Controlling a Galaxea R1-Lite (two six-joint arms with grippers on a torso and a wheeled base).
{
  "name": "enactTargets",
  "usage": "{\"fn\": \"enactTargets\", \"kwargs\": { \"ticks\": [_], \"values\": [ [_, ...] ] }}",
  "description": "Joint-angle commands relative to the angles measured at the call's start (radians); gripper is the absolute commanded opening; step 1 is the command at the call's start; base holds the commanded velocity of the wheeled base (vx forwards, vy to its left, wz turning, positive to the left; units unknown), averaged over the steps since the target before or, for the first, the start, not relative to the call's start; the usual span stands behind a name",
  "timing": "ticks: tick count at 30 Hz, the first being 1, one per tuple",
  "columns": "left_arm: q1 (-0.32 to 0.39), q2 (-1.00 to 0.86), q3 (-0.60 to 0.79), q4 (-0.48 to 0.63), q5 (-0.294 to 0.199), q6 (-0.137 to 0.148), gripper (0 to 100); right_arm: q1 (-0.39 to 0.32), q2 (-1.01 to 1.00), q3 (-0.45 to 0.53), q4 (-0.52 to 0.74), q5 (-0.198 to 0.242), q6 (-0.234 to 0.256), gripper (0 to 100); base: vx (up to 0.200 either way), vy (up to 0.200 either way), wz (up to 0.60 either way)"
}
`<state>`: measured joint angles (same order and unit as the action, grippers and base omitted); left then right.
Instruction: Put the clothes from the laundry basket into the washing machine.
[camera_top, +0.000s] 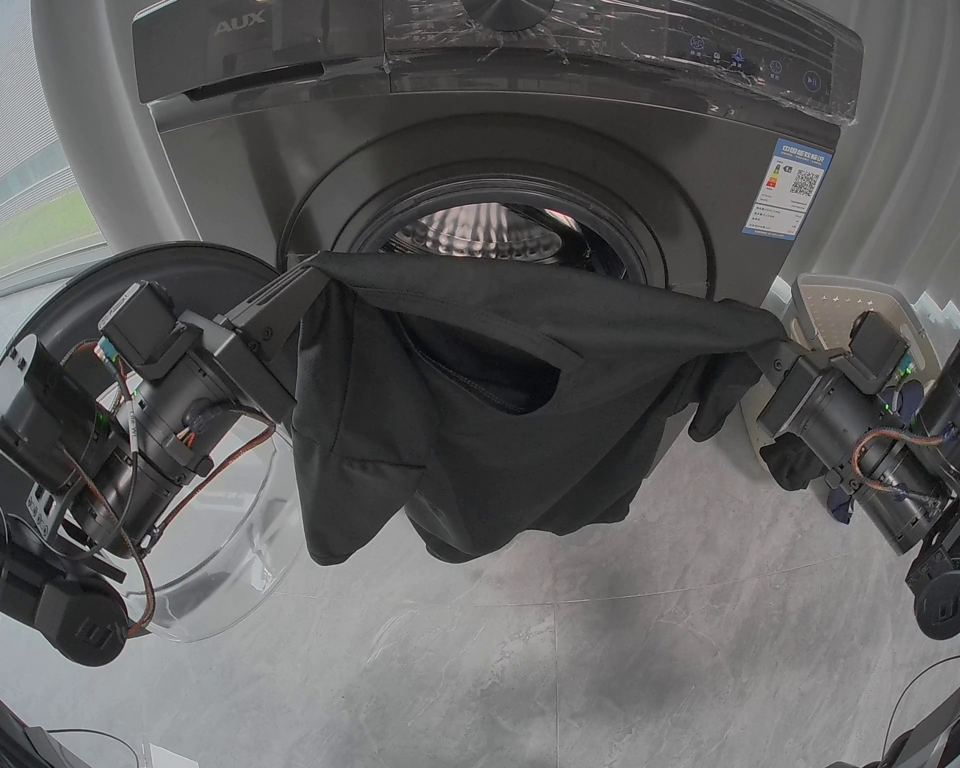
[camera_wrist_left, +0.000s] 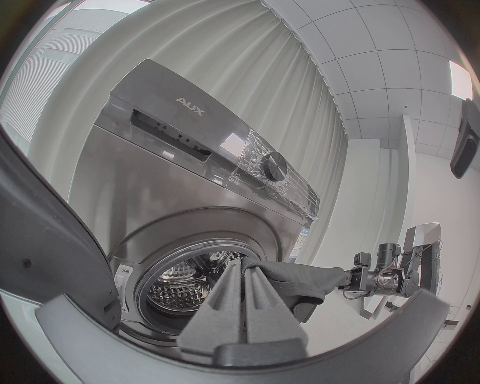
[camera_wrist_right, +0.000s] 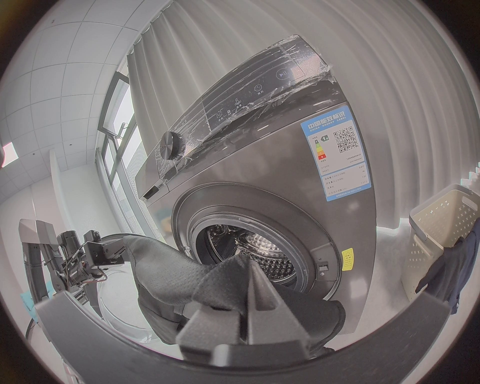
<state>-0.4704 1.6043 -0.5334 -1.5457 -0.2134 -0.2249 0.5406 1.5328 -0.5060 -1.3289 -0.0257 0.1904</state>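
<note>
A black garment (camera_top: 480, 400) hangs stretched between both grippers in front of the washing machine's open drum (camera_top: 490, 235). My left gripper (camera_top: 305, 275) is shut on its left corner, and my right gripper (camera_top: 770, 350) is shut on its right corner. The cloth sags in the middle and covers the lower half of the drum mouth. In the left wrist view the closed fingers (camera_wrist_left: 243, 280) pinch the garment (camera_wrist_left: 295, 280) just before the drum (camera_wrist_left: 185, 287). In the right wrist view the garment (camera_wrist_right: 165, 270) drapes over the shut gripper (camera_wrist_right: 248, 280).
The washer door (camera_top: 190, 440) stands swung open at the left, beside my left arm. A white laundry basket (camera_top: 860, 310) sits at the right against the machine, with dark clothes (camera_wrist_right: 452, 265) hanging over its rim. Grey tiled floor (camera_top: 600, 650) lies below.
</note>
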Motion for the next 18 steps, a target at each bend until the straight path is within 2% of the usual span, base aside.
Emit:
{"fn": "enactTargets", "kwargs": {
  "ticks": [1, 18],
  "values": [
    [-0.004, 0.008, -0.005, -0.001, 0.000, -0.001, 0, -0.001, -0.017, 0.000, 0.004, 0.000, 0.001, 0, 0.000, 0.000, 0.00],
    [-0.037, 0.063, -0.026, -0.001, -0.004, -0.001, 0, -0.013, -0.010, 0.004, 0.005, -0.002, 0.001, 0, 0.000, 0.000, 0.00]
  ]
}}
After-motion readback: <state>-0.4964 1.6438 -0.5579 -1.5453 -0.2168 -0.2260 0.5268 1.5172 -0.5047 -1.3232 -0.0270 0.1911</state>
